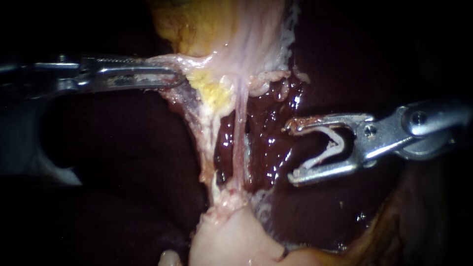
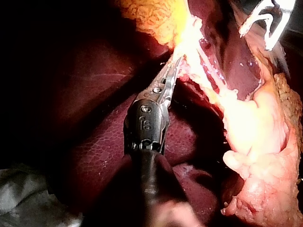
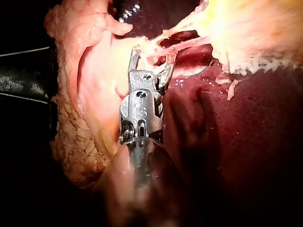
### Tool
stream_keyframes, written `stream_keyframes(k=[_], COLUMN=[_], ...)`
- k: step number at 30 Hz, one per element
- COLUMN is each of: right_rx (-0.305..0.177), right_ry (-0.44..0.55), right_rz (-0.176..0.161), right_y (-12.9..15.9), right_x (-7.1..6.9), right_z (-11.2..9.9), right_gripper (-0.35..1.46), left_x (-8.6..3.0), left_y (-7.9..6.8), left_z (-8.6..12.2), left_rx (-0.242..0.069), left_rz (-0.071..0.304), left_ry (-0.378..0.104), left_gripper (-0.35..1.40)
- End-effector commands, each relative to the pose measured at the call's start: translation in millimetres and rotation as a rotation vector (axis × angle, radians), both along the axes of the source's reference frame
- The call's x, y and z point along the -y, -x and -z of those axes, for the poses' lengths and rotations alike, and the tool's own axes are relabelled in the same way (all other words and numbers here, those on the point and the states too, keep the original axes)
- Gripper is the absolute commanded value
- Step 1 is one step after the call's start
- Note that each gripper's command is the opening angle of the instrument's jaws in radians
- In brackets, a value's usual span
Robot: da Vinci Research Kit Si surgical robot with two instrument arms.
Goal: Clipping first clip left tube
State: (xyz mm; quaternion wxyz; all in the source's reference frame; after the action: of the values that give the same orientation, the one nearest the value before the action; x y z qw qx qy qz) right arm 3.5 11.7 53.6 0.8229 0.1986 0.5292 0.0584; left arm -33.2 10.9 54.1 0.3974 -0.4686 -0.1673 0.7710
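Observation:
Two pale strands run down the middle of the endoscope view, over the dark red liver [image 1: 268, 140]. The left tube [image 1: 201, 130] is whitish and ragged, and the thin pink right tube [image 1: 239, 140] lies beside it. My left instrument [image 1: 178, 77] comes in level from the left. Its jaws are shut on a fold of whitish tissue [image 1: 189, 63] just above the left tube, and the left wrist view shows that grip [image 2: 173, 70]. My right instrument [image 1: 288, 153] has its jaws open, with a white clip [image 1: 329, 148] seated between them. It stands right of both tubes and touches neither [image 3: 154, 51].
The yellow-stained gallbladder hangs at the top, with a yellow patch [image 1: 214, 91] where the strands start. Pale tissue bulges at the bottom where the tubes end. Wet liver surface [image 1: 276, 106] lies between the tubes and the open jaws.

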Motion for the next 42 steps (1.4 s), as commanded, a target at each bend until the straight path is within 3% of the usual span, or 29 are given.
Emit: stream_keyframes(k=[1,6,15,26,36,42], right_rx=[0.000,0.000,0.000,-0.008,-0.001,0.002], right_ry=[0.000,0.000,0.000,-0.005,-0.108,-0.149], right_rz=[0.000,0.000,0.000,0.012,0.021,0.031], right_y=[0.0,0.0,0.0,-1.4,-7.9,-10.4], right_x=[0.0,0.0,0.0,0.7,4.2,5.2], right_z=[0.0,0.0,0.0,0.0,-2.3,-3.5], right_gripper=[0.48,0.48,0.48,0.48,0.48,0.46], left_x=[0.0,-0.2,-1.4,-1.1,-0.9,-0.8], left_y=[0.0,-1.4,-4.6,-4.6,-4.4,-4.3], left_z=[0.1,2.0,6.9,7.5,7.7,7.8], left_rx=[0.001,0.008,0.022,0.019,0.017,0.016], left_rz=[-0.001,-0.008,0.030,0.035,0.037,0.038], left_ry=[0.000,-0.010,-0.005,-0.005,-0.005,-0.005], left_gripper=[-0.35,-0.35,-0.35,-0.35,-0.35,-0.35])
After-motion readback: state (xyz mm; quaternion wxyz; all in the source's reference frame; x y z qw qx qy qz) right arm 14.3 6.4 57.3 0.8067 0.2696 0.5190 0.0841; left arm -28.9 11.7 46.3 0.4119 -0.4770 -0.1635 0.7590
